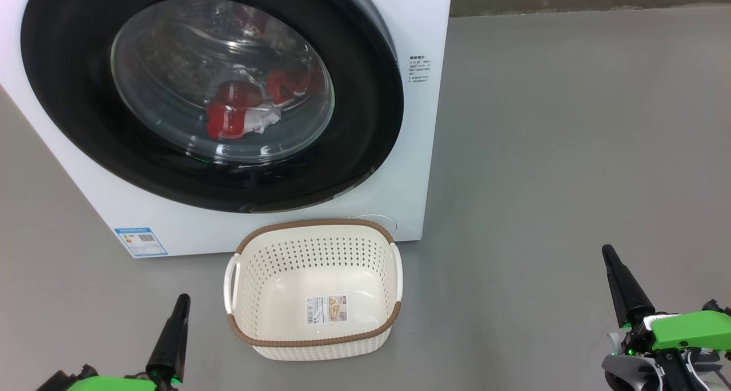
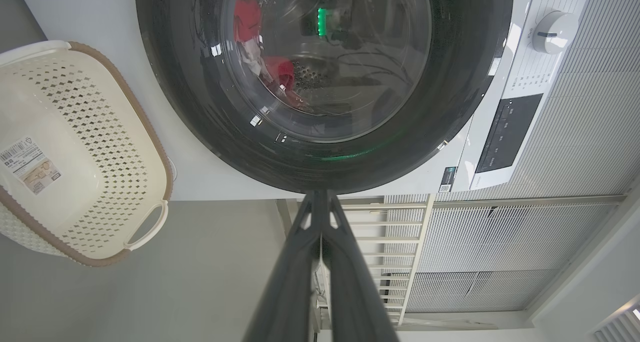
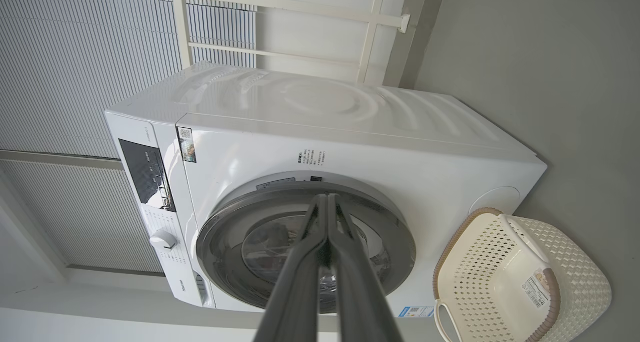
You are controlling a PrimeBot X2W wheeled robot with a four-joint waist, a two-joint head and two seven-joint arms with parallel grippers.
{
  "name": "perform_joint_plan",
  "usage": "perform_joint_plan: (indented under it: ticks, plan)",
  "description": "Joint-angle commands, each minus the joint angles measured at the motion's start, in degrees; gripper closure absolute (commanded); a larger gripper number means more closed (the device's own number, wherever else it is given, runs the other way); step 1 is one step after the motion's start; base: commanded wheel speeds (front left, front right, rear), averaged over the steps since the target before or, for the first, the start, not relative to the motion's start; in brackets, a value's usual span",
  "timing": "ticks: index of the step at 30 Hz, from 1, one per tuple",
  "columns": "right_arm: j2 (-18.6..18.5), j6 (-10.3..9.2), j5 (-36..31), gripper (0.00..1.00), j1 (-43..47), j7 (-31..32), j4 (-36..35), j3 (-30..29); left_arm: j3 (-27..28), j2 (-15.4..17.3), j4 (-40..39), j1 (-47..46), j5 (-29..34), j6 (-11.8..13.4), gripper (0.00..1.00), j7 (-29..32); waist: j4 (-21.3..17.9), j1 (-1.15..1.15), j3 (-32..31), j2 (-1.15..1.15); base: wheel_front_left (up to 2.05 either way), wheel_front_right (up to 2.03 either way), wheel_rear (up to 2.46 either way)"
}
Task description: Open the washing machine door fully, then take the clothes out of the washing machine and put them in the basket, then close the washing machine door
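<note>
grey floor under basket (sticker unreadable)

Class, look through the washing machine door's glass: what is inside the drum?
Red clothes with white parts lie low in the drum behind the shut door. Its black rim and glare cover the rest, so further items cannot be ruled out.

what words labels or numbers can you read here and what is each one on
No text is legible enough to quote.
Blue label, low on the front of the washing machine: QR code, print too small.
Printed block beside the washing machine door: too small.
Sticker on the bottom of the basket: barcode, print blurred.
Control panel markings: too small.
</note>
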Motion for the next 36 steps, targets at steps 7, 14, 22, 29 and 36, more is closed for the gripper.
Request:
perform_joint_plan:
  ticks: [7, 14, 22, 29, 36]
  plan:
    - [-0.48, -0.03, -0.05, 1.00, -2.43, 0.33, -1.43, 1.08, 1.92, 1.03, -1.18, -2.36, -0.40, -0.41, 1.00, 0.33, 0.00, 0.00, 0.00, 0.00, 0.00, 0.00, 0.00]
    - [-0.48, -0.03, -0.05, 1.00, -2.43, 0.33, -1.43, 1.08, 1.92, 1.03, -1.18, -2.36, -0.40, -0.41, 1.00, 0.33, 0.00, 0.00, 0.00, 0.00, 0.00, 0.00, 0.00]
    - [-0.48, -0.03, -0.05, 1.00, -2.43, 0.33, -1.43, 1.08, 1.92, 1.03, -1.18, -2.36, -0.40, -0.41, 1.00, 0.33, 0.00, 0.00, 0.00, 0.00, 0.00, 0.00, 0.00]
    - [-0.48, -0.03, -0.05, 1.00, -2.43, 0.33, -1.43, 1.08, 1.92, 1.03, -1.18, -2.36, -0.40, -0.41, 1.00, 0.33, 0.00, 0.00, 0.00, 0.00, 0.00, 0.00, 0.00]
    - [-0.48, -0.03, -0.05, 1.00, -2.43, 0.33, -1.43, 1.08, 1.92, 1.03, -1.18, -2.36, -0.40, -0.41, 1.00, 0.33, 0.00, 0.00, 0.00, 0.00, 0.00, 0.00, 0.00]
